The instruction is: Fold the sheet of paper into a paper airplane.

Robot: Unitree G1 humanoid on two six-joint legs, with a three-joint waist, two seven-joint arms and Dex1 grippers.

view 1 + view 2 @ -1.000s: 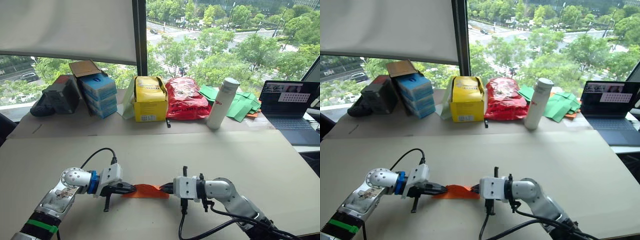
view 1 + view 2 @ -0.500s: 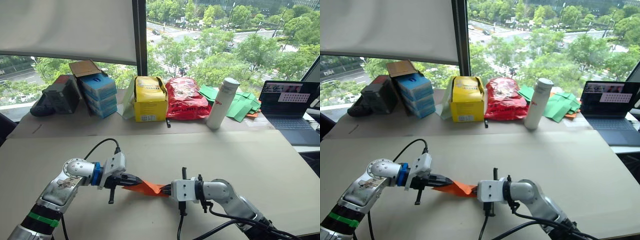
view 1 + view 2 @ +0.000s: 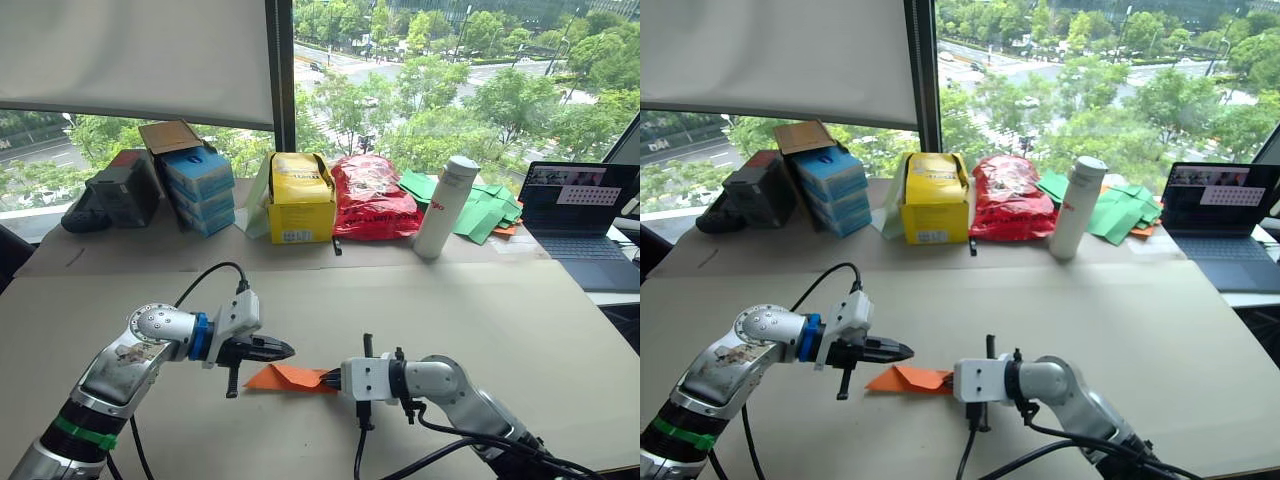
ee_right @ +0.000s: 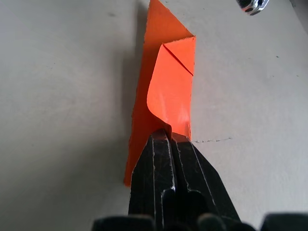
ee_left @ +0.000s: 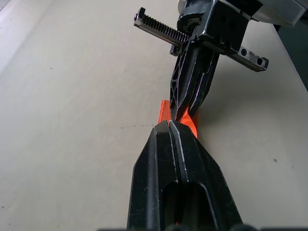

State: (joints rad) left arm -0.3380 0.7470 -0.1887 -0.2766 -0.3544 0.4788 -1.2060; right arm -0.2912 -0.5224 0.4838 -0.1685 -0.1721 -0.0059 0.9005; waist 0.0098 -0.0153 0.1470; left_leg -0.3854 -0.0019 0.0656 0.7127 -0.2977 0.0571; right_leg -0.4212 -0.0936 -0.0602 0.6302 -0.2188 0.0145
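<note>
Two grippers face each other low over your beige worktop [image 3: 520, 320]. Your right gripper [image 3: 331, 379] has its fingers pinched on the 3 o'clock end of the folded, layered bright orange sheet of paper [image 3: 285, 377], which lies well in from the worktop's 6 o'clock edge. Your left gripper [image 3: 287, 350] hovers just above the paper's 9 o'clock end, fingers closed on nothing.

Sheet of paper [image 4: 166, 96] smooth, slightly glossy; table [image 3: 480, 300] matt.

The surface [image 3: 480, 310] lay bare around the folded sheet of paper [image 3: 290, 377]. Boxes [image 3: 200, 188], red bag [image 3: 372, 198], white bottle [image 3: 446, 206] and laptop [image 3: 580, 225] lined its far edge, close together.
</note>
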